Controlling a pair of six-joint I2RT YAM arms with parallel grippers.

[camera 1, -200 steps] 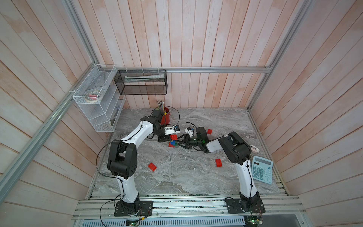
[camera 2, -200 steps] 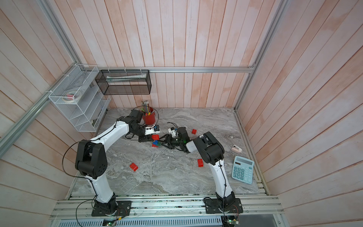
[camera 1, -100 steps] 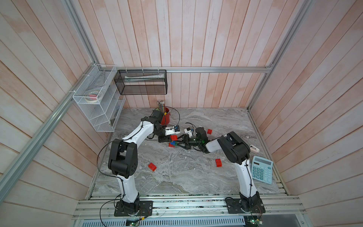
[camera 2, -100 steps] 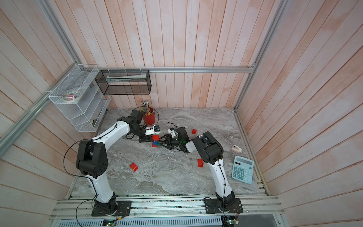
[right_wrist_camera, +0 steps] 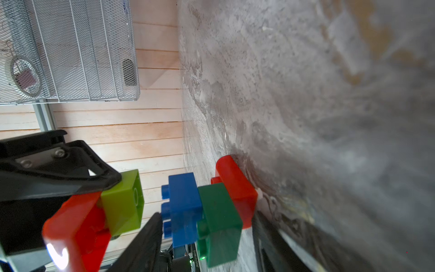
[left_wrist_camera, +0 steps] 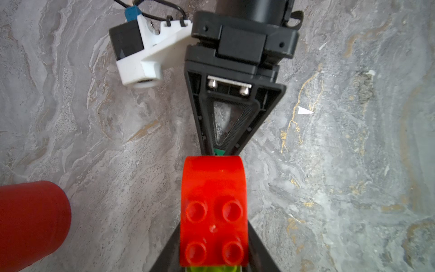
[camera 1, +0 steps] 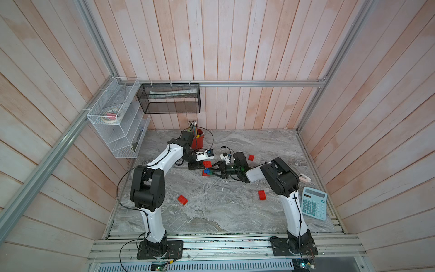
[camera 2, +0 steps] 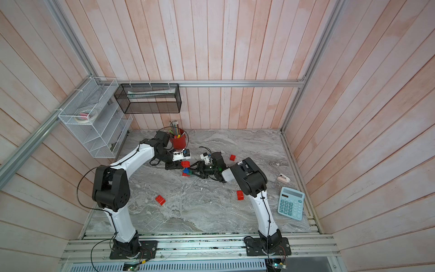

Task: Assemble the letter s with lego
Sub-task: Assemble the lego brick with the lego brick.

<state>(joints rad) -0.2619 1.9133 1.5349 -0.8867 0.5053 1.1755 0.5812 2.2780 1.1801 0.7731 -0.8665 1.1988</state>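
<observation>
Shows left gripper (left_wrist_camera: 213,259) jaws clamped on red brick (left_wrist_camera: 213,200), lime brick (right_wrist_camera: 123,202) attached, fingertips hidden. Nearer desk (camera 1: 211,212) back edge, blue-green-red stack (right_wrist_camera: 186,207) between right gripper (right_wrist_camera: 208,235) jaws; cannot tell if gripped.
</observation>
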